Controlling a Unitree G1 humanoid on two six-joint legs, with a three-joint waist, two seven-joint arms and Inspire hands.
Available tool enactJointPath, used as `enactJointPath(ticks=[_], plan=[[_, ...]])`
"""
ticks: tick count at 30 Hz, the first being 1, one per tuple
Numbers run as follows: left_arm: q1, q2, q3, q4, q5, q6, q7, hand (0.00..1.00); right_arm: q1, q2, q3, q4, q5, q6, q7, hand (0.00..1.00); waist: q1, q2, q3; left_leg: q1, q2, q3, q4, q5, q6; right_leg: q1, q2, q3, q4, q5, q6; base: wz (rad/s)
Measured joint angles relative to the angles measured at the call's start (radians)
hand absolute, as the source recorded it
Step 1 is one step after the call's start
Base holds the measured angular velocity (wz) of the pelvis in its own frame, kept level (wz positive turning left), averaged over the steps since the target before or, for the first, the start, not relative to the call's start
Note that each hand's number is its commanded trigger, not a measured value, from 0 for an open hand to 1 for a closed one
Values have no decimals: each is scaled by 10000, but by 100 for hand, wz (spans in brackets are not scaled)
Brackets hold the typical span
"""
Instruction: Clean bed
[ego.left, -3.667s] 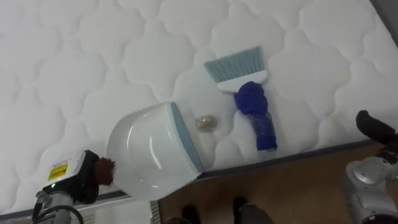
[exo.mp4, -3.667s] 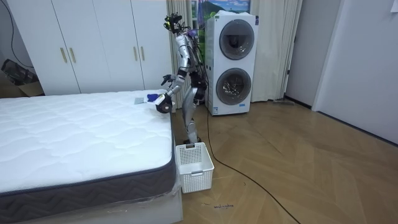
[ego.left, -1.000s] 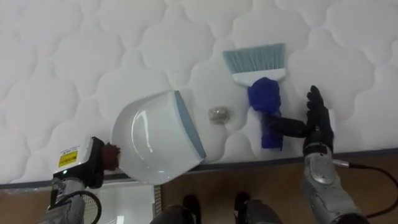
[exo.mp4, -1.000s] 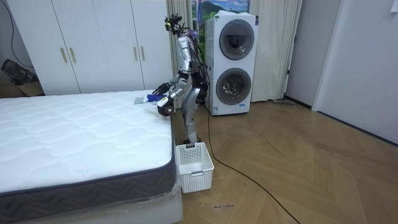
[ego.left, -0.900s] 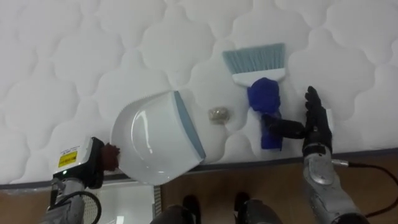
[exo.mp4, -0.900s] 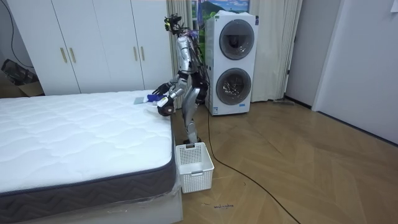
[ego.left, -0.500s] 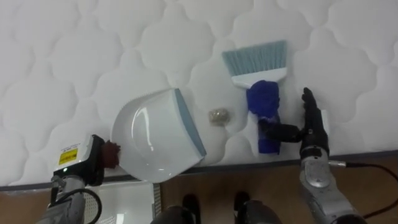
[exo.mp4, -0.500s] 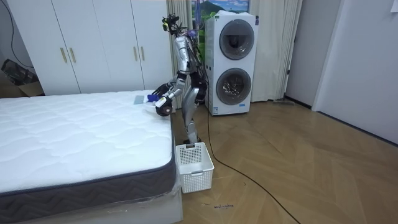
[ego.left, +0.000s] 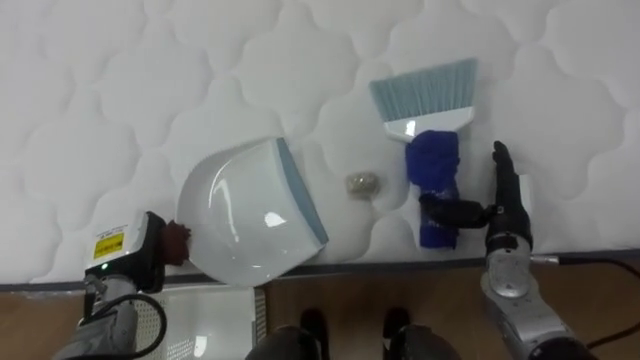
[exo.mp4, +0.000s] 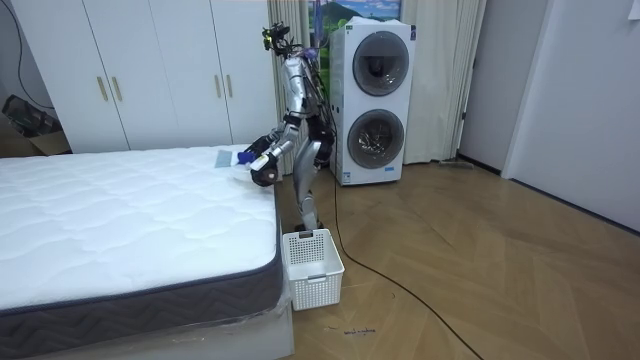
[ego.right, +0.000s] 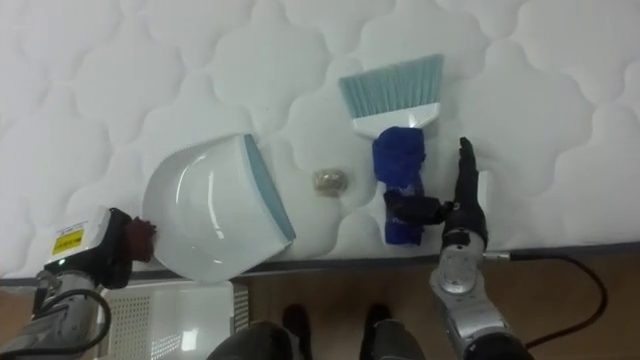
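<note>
A white dustpan (ego.left: 245, 212) with a grey-blue lip lies on the quilted white mattress (ego.left: 130, 80) near its front edge. My left hand (ego.left: 143, 258) is curled round its dark handle at the lower left. A small crumpled ball of litter (ego.left: 361, 184) sits just right of the lip. Right of that lies a hand brush (ego.left: 432, 185) with a blue handle and pale blue bristles pointing away. My right hand (ego.left: 506, 208) stands beside the brush handle with fingers straight, its thumb reaching onto the handle. In the room view I stand at the bed's far corner (exo.mp4: 262, 160).
The mattress edge (ego.left: 380, 264) runs just in front of the tools, with wooden floor below it. A white slatted basket (exo.mp4: 313, 266) stands on the floor by the bed's side. Stacked washing machines (exo.mp4: 375, 95) are behind me, wardrobes (exo.mp4: 150, 70) along the wall.
My right hand came up from the lower right and closed in on the brush; its thumb now lies on the handle. The dustpan stays in my left hand. The eye view shifted slightly.
</note>
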Motion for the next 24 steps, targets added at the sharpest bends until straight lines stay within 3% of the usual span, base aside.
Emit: enactJointPath(ticks=[7, 13, 16, 17, 18, 19, 24], plan=[[-243, -176, 3, 86, 5, 181, -53, 100, -340, 90, 74, 248, 97, 27, 93, 0, 32, -5, 1, -291, 2, 43, 177, 54, 7, -337, -122, -58, 295, -6, -55, 0], [-235, -251, -23, 72, -219, 348, -153, 100, -640, 71, 148, 252, 117, 438, 180, 0, 47, -9, 3, -398, 13, 67, 357, 32, 19, -489, -162, -26, 522, -80, -89, 0], [-228, -283, -37, 64, -237, 372, -269, 100, -708, 49, 276, 273, 73, 442, 180, 0, 72, -12, 3, -463, 23, 62, 380, 51, -4, -571, -131, -28, 534, -56, -104, -2], [-220, -310, -40, 64, -232, 375, -269, 100, -720, 48, 285, 305, 21, 450, 180, 27, 75, -12, 3, -461, 24, 61, 381, 54, -10, -571, -114, -37, 530, -51, -112, 0], [-218, -323, -40, 71, -232, 382, -269, 100, -723, 57, 287, 331, -34, 451, 180, 79, 77, -12, 3, -461, 22, 62, 380, 56, -12, -570, -107, -41, 522, -48, -116, 0], [-213, -352, -46, 90, -231, 411, -269, 100, -727, 76, 287, 382, -168, 449, 180, 100, 76, -12, 3, -460, 20, 62, 380, 57, -15, -569, -96, -46, 517, -43, -125, 0], [-184, -450, -37, 111, -218, 607, -269, 100, -773, -48, 231, 836, -1468, 439, 10, 100, 25, -29, -3, -441, 37, 65, 363, 66, -24, -558, -109, -57, 507, -38, -137, 0]])
